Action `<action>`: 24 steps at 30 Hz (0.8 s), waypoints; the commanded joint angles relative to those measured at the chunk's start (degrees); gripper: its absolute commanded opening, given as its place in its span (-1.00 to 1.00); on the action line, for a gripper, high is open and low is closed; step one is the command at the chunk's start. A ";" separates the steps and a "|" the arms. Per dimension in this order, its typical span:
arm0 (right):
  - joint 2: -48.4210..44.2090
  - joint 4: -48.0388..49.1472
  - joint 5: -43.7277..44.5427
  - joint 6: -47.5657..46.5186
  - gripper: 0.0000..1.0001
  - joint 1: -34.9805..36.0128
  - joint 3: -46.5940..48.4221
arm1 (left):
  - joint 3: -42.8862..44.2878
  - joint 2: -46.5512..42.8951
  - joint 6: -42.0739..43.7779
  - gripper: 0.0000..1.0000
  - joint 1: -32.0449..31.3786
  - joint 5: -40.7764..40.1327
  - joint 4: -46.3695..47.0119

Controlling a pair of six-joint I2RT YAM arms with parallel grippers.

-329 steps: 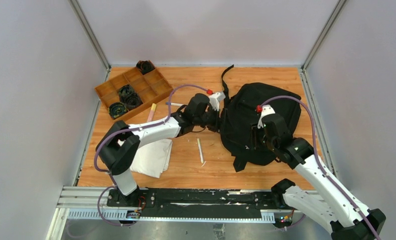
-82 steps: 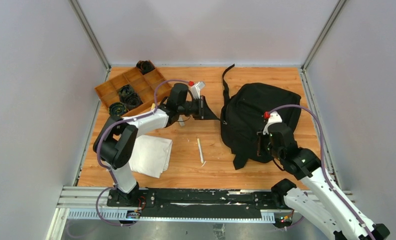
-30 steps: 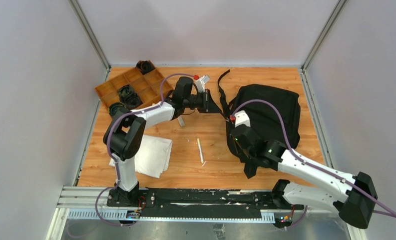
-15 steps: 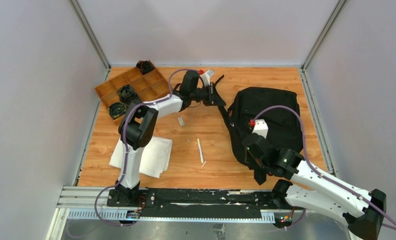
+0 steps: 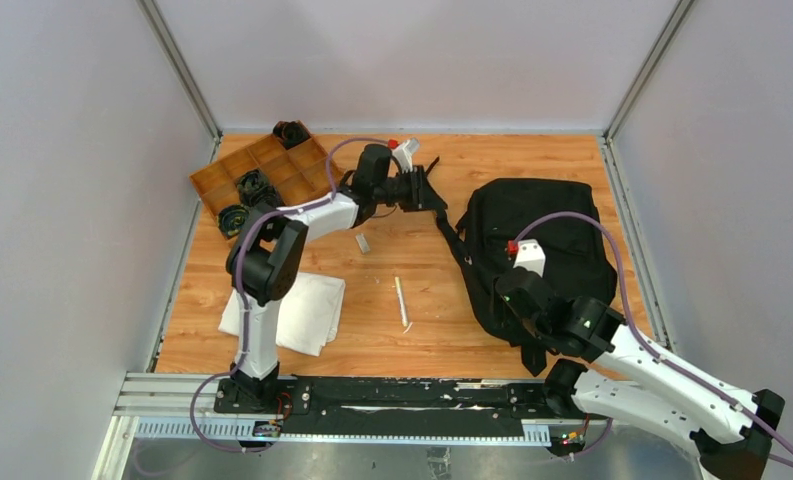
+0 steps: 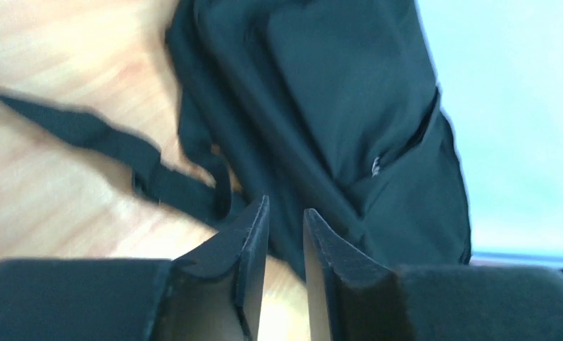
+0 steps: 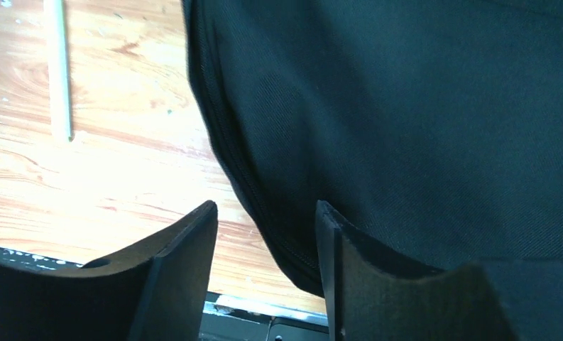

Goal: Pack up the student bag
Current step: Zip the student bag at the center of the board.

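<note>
The student bag (image 5: 557, 235) lies flat at the right of the table, and its strap (image 5: 454, 240) is stretched out to the far left. The bag also fills the left wrist view (image 6: 335, 92) and the right wrist view (image 7: 420, 106). My left gripper (image 5: 427, 188) hovers at the strap's far end. Its jaws (image 6: 285, 213) stand a narrow gap apart, with black fabric and wood showing between them. My right gripper (image 5: 517, 300) is open over the bag's near-left edge. That edge lies between its jaws (image 7: 264, 213).
A white pen (image 5: 401, 300) lies mid-table and also shows in the right wrist view (image 7: 58, 64). A small grey piece (image 5: 363, 242) lies beyond it. A folded white cloth (image 5: 297, 312) is at the near left. A wooden compartment tray (image 5: 234, 163) with black coils stands at the far left.
My left gripper has swung farther back, drawing the strap out. My right arm has slid toward the near edge along the bag's left side. The bag has shifted slightly right.
</note>
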 commanded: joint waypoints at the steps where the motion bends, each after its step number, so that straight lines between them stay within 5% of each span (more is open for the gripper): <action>1: 2.20 1.87 -0.49 -6.36 0.21 0.75 4.85 | -9.91 -10.26 0.90 -0.26 -1.72 -2.98 0.56; 7: 16.21 8.79 0.57 -16.15 0.28 0.99 11.10 | -17.27 -17.37 -3.92 0.26 -5.50 -7.41 -0.56; 12: 23.96 13.91 3.76 -21.69 0.07 0.91 11.33 | -18.97 -15.85 -9.66 0.46 -7.99 -9.05 -0.66; 16: 25.34 15.10 5.78 -21.66 -0.17 0.80 8.33 | -18.60 -12.71 -12.40 0.50 -8.47 -8.79 -0.58; 22: 21.65 17.67 4.02 -20.75 -0.99 0.66 3.58 | -14.03 -8.93 -13.11 0.39 -10.02 -7.12 -0.62; 24: 20.49 18.08 3.05 -20.48 -1.00 0.46 2.86 | -13.51 -7.91 -13.94 0.33 -10.16 -5.97 -0.59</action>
